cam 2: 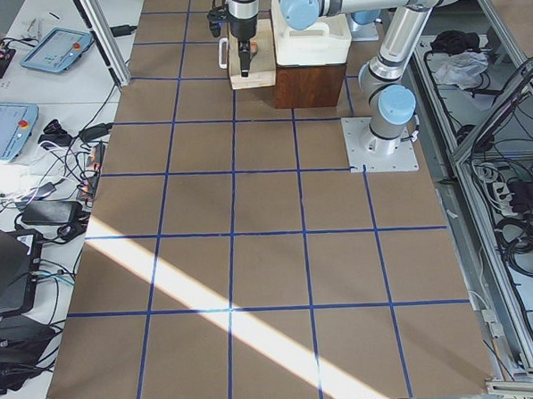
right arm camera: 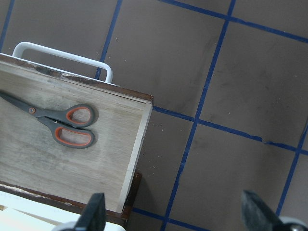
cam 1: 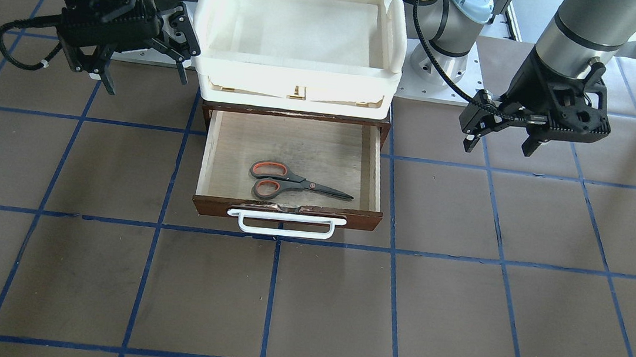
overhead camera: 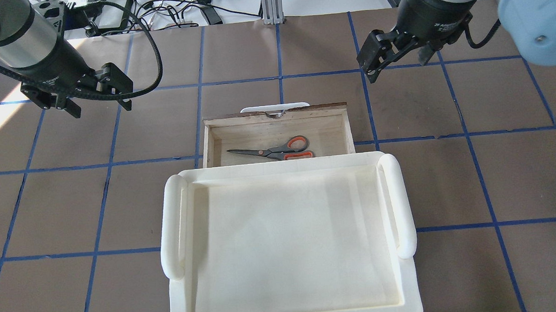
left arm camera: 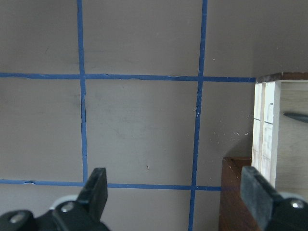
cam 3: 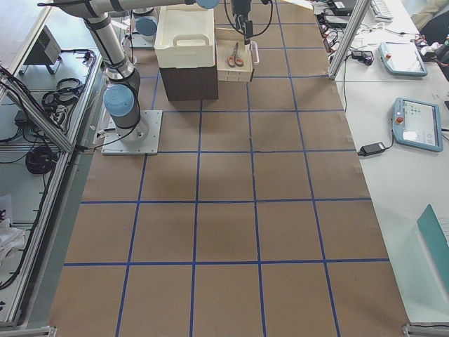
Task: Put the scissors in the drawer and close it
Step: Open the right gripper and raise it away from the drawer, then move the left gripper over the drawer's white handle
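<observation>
The scissors [cam 1: 294,183] lie flat inside the open drawer [cam 1: 362,221], handles toward my right side; they also show from overhead [overhead camera: 277,150] and in the right wrist view [right arm camera: 57,122]. The drawer [overhead camera: 276,123] is pulled out from under the tray, its white loop handle [cam 1: 283,225] facing away from me. My left gripper [cam 1: 497,147] hangs open and empty beside the drawer's left side [overhead camera: 101,110]; its wrist view shows the drawer wall [left arm camera: 269,125]. My right gripper [cam 1: 146,82] is open and empty off the drawer's right side [overhead camera: 398,68].
A cream-white plastic tray [overhead camera: 168,226] sits on top of the dark wooden cabinet [cam 2: 310,83] that holds the drawer. The brown table [cam 1: 457,311] is marked with a blue tape grid. Operator tablets and cables lie beyond the table's far edge [cam 3: 414,126].
</observation>
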`<move>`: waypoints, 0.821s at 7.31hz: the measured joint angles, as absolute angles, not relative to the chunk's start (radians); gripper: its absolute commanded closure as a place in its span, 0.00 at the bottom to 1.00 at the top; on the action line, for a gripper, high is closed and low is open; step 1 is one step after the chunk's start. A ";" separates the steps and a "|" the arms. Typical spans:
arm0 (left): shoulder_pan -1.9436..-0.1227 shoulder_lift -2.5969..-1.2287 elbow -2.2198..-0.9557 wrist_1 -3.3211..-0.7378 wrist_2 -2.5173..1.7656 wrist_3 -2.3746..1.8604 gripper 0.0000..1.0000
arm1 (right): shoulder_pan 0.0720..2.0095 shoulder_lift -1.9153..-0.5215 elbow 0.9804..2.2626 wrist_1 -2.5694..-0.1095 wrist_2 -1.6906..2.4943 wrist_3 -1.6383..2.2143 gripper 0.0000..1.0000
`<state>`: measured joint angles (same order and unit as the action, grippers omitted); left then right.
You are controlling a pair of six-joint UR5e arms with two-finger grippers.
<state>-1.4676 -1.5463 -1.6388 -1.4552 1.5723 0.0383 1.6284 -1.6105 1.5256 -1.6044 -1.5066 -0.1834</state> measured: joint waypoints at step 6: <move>-1.646 -1.806 -1.524 -1.292 1.581 -0.132 0.00 | 1.502 -1.643 1.530 -1.538 -1.533 -0.113 0.00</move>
<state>-1.6464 -1.8065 -1.5242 -1.2920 1.5812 -0.1317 1.5019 -1.6427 1.5304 -1.5383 -1.5331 -0.1132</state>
